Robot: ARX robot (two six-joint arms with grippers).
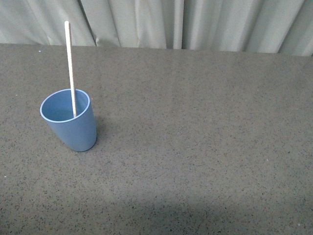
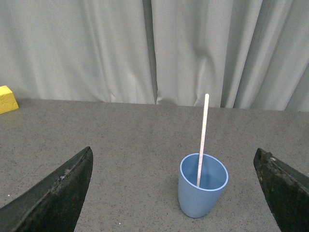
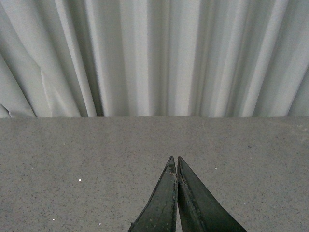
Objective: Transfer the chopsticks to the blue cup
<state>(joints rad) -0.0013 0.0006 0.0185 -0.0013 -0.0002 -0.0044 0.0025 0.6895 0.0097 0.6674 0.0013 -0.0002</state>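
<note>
The left gripper point(image 2: 176, 193) is spread wide and empty, well back from the blue cup point(image 2: 202, 191), which stands ahead between its fingers. The chopstick point(image 2: 202, 140) leans inside the cup. The right gripper point(image 3: 176, 181) is clenched, empty. Transfer appears complete; both grippers are drawn back.

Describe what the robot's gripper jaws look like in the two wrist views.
The left gripper has dark, nearly black, matte jaws, broad wedges with lightly scuffed edges. The right gripper has the same dark jaws, tapering to thin points. No cables, markings or arm links show.

blue cup point(image 1: 69, 122) with upright chopstick point(image 1: 70, 63) at left, table point(image 1: 205, 137) open rightward
</note>
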